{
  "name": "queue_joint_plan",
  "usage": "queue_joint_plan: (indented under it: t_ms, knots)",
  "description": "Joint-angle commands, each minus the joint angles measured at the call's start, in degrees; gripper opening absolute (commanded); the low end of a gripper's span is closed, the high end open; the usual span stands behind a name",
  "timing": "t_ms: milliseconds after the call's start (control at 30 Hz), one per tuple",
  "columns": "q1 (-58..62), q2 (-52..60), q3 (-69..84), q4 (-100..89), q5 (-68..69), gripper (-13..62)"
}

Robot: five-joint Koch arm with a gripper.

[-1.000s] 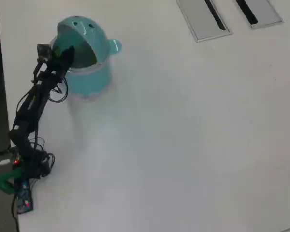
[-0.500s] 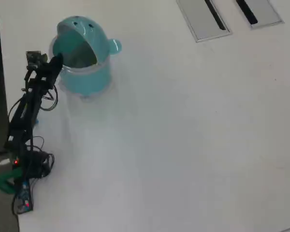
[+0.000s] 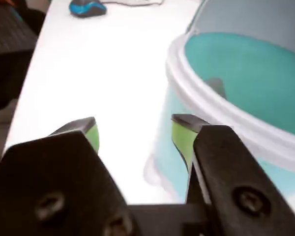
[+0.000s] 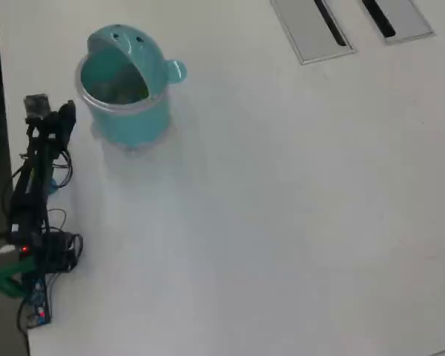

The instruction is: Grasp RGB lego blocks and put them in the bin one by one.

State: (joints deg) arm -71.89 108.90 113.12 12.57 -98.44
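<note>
Pulled back from the bin (image 4: 126, 93), my arm now stands left of it in the overhead view, where a second ago the pincer (image 4: 65, 117) reached over the rim. From the wrist view I see the pincer (image 3: 135, 132) partly open and empty, green pads (image 3: 183, 137) apart, white table (image 3: 98, 73) showing between them. Just right of it there, the teal bin (image 3: 226, 73) stands upright, its clear rim band near the right pad but not touching. Its lid is tipped back, mouth open. I can make out something dark inside, not which block. Two grey panels (image 4: 311, 30) lie at the table's far edge.
</note>
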Motion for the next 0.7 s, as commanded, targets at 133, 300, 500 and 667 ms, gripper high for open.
queue_joint_plan:
  t_ms: [133,300,500,667]
  knots:
    - [-2.20,6.68,2.37,0.70,4.04,26.3]
    - [-2.64,10.28,4.92,6.50,4.22,26.3]
    - [-3.34,14.06,10.37,10.63,3.60,26.4]
    - [-5.89,15.29,14.68,13.36,2.99,26.4]
